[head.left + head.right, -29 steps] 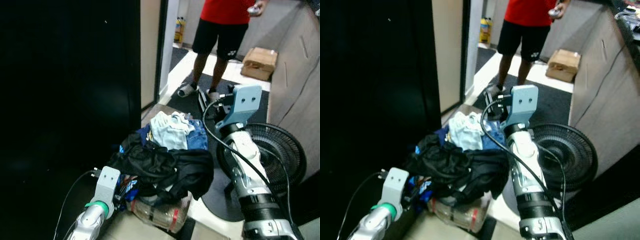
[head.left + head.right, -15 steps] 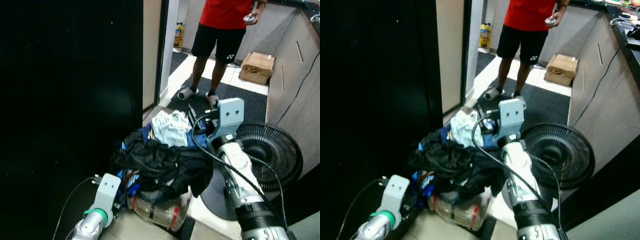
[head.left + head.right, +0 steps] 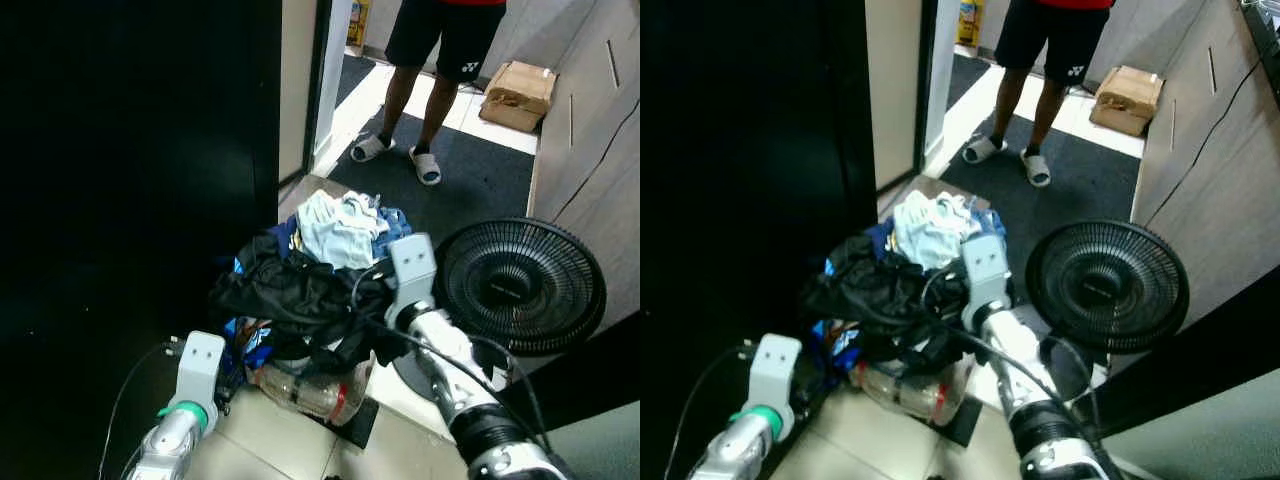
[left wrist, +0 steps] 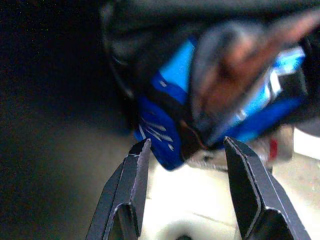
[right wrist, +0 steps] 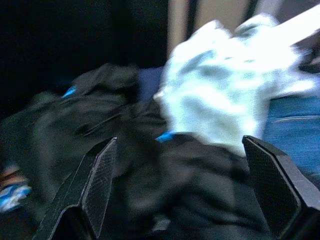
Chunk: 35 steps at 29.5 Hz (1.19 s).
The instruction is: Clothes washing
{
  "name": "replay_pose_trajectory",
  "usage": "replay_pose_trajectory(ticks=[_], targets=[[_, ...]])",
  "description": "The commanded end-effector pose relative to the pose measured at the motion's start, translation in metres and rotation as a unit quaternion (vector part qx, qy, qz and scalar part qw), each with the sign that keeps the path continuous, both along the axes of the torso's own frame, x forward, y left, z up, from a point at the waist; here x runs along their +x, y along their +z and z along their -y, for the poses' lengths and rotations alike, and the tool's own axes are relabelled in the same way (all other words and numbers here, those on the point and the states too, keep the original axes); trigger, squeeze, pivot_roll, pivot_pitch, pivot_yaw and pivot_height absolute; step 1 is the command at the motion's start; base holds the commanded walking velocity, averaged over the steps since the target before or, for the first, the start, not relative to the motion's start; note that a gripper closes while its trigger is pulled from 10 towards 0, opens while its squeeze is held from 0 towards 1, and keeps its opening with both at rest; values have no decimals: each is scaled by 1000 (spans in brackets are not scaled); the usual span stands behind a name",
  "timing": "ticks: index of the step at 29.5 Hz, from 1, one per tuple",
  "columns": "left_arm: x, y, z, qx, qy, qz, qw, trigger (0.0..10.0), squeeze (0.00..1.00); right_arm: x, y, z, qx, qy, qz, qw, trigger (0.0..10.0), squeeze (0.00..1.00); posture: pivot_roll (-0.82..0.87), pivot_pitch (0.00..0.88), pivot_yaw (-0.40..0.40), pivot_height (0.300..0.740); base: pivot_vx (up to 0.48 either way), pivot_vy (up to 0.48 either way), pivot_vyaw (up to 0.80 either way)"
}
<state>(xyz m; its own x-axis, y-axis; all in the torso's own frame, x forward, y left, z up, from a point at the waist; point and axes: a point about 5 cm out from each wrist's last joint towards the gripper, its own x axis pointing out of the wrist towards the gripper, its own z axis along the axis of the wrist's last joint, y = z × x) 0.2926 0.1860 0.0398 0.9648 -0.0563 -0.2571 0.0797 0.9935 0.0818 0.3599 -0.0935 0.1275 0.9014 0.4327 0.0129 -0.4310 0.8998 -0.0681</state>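
Right claw (image 5: 180, 200) spread wide over the black garment (image 3: 300, 300) mid-frame, left claw (image 4: 187, 195) also wide, lower left, by blue fabric (image 4: 160, 125), fan (image 3: 520, 285) right.

Black garment (image 3: 300, 300), pale blue cloth (image 3: 340, 232), possibly denim (image 3: 398, 228); black fan (image 3: 520, 285).

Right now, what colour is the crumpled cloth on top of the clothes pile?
The crumpled cloth is pale blue-white, clearest in the left eye view.

Right hand (image 5: 180, 185) fingers spread, left hand (image 4: 186, 187) fingers apart
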Motion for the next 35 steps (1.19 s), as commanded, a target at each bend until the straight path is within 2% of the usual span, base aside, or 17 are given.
replay_pose_trajectory(ticks=[1,5,9,16,17,20,21,22,26,32,35], targets=[[-7,0,-8,-6,16,-7,1000,10000,0,5,5,-8,17,6,0,1000,10000,0,148,294,-35,740,0,0,0],[-11,9,-14,-4,25,8,1000,10000,0,9,7,-18,22,10,-6,1000,10000,0,180,319,-41,740,0,0,0],[-13,10,-16,-2,28,8,1000,10000,0,9,7,-20,24,12,-8,1000,10000,0,196,330,-48,740,0,0,0],[-33,7,-25,3,45,-8,999,10000,0,15,10,-31,47,21,-29,998,10000,0,240,344,-53,740,0,0,0],[-39,5,-28,6,49,-15,999,10000,0,15,8,-36,53,24,-46,997,10000,0,247,340,-56,740,0,0,0],[-45,4,-30,9,54,-22,998,10000,0,15,6,-42,50,24,-58,997,10000,0,259,332,-61,740,0,0,0],[-50,2,-31,11,59,-28,998,10000,0,14,3,-49,45,32,-77,995,10000,0,271,322,-69,740,0,0,0],[-50,2,-31,11,59,-28,998,10000,0,14,3,-49,45,32,-77,995,10000,0,271,322,-69,740,0,0,0],[-57,0,-31,12,68,-34,997,10000,0,10,-5,-62,39,62,-131,989,10000,0,284,317,-80,740,0,0,0],[-60,1,-32,12,73,-35,997,10000,0,6,-10,-70,40,82,-156,984,10000,0,307,329,-85,740,0,0,0],[-76,4,-38,20,85,-46,995,10000,0,-4,-24,-83,20,91,-199,976,10000,0,351,364,-82,740,0,0,0]])
